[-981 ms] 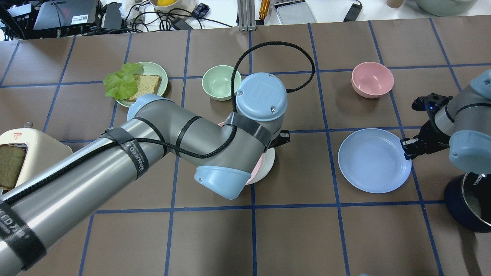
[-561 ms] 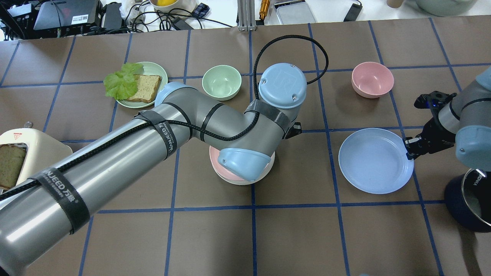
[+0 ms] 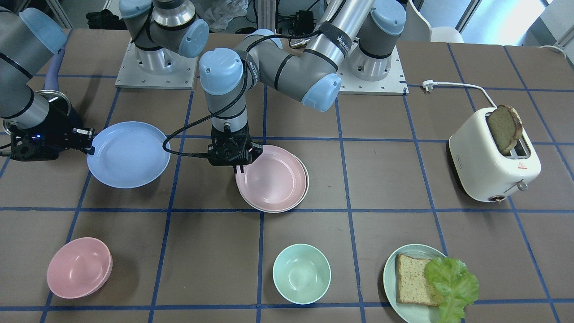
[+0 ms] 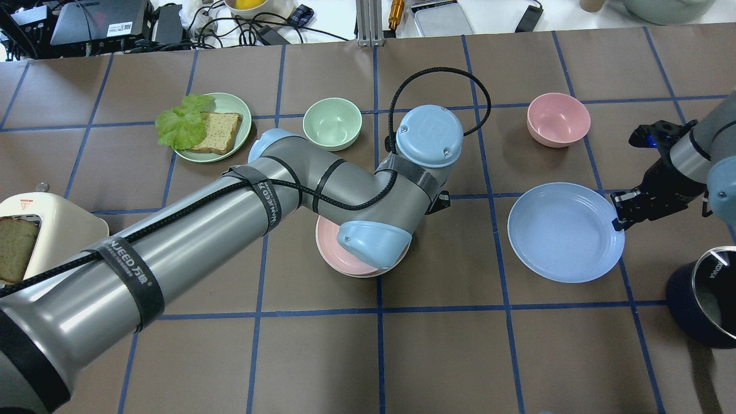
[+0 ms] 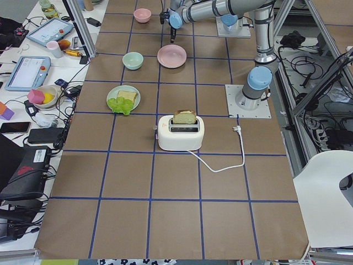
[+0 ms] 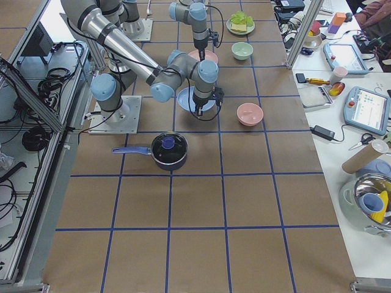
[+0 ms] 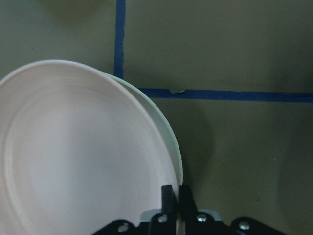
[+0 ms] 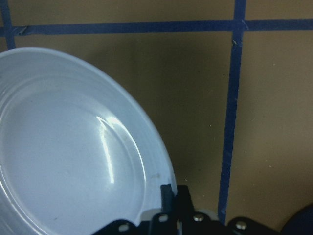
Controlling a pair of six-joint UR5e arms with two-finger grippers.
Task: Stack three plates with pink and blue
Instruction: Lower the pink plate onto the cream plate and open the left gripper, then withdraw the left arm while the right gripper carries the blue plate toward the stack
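The dusty pink plate (image 3: 271, 179) lies on the cream-white plate (image 3: 307, 177), slightly offset, at the table's middle. My left gripper (image 3: 237, 169) is opening at the pink plate's rim; the left wrist view shows the fingers (image 7: 167, 196) at the pink plate's edge, with the white rim (image 7: 166, 132) just outside. In the overhead view my left arm hides most of the pink plate (image 4: 329, 241). My right gripper (image 4: 616, 214) is shut on the rim of the pale blue plate (image 4: 560, 230), also seen in the right wrist view (image 8: 68, 156).
A pink bowl (image 4: 558, 118) and a mint bowl (image 4: 332, 122) stand at the far side. A green plate with bread and lettuce (image 4: 227, 109) is far left. A toaster (image 3: 493, 157) is on my left, and a dark pot (image 4: 704, 296) sits near my right arm.
My left arm brought the pink plate down over the white plate. My right gripper moved the blue plate slightly away from the robot with its held edge raised.
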